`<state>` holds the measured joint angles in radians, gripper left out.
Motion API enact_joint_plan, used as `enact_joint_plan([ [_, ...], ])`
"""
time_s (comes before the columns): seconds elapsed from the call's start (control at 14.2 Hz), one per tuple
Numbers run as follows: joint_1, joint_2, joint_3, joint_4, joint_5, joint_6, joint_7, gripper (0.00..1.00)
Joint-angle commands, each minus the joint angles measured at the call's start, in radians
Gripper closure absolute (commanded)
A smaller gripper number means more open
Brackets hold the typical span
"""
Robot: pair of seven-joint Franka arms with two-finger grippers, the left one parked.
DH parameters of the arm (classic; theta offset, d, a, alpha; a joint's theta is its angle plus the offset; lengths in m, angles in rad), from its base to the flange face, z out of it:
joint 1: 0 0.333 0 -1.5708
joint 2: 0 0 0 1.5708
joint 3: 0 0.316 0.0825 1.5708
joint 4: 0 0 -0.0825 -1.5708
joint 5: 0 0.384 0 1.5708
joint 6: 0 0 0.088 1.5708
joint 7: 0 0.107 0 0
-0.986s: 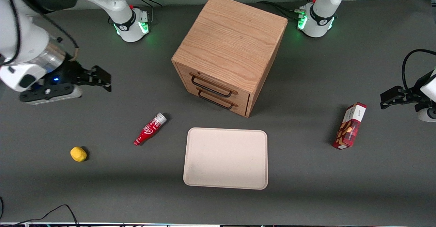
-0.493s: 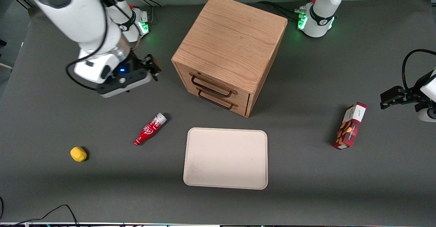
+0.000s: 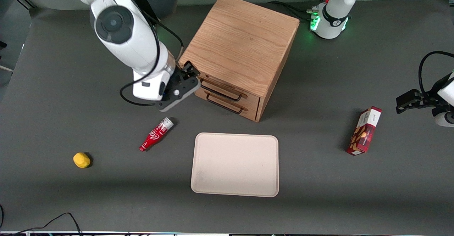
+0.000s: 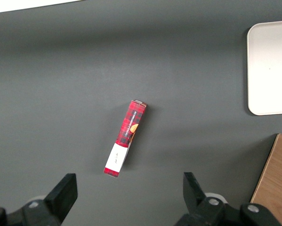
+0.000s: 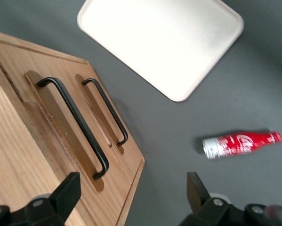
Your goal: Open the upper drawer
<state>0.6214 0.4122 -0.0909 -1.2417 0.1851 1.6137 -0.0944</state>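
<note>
The oak cube cabinet (image 3: 241, 41) stands mid-table, both drawers shut. The upper drawer (image 3: 228, 86) carries a wide black wire handle (image 3: 220, 89), which also shows in the right wrist view (image 5: 77, 123). The lower drawer's handle (image 3: 225, 105) sits just beneath it and shows in the right wrist view too (image 5: 108, 110). My right gripper (image 3: 191, 71) is open and empty. It hovers at the drawer front's corner toward the working arm's end, higher than the upper drawer and touching nothing. In the right wrist view the gripper (image 5: 131, 197) frames the cabinet's front edge between its two black fingers (image 5: 65, 192).
A cream tray (image 3: 234, 164) lies in front of the cabinet, nearer the camera. A red bottle (image 3: 156, 134) lies on its side just below my gripper. A yellow lump (image 3: 81, 159) sits toward the working arm's end. A red box (image 3: 364, 130) stands toward the parked arm's end.
My right arm has swung in from the working arm's end of the table to the cabinet's front corner. The drawers and the loose objects have not moved.
</note>
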Motion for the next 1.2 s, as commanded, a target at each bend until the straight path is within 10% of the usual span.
enact_joint_plan([
  [0.0, 0.004, 0.069, -0.013, 0.071, 0.065, -0.009, -0.122, 0.00],
  [1.13, 0.024, 0.114, 0.043, -0.087, 0.139, 0.202, -0.330, 0.00],
])
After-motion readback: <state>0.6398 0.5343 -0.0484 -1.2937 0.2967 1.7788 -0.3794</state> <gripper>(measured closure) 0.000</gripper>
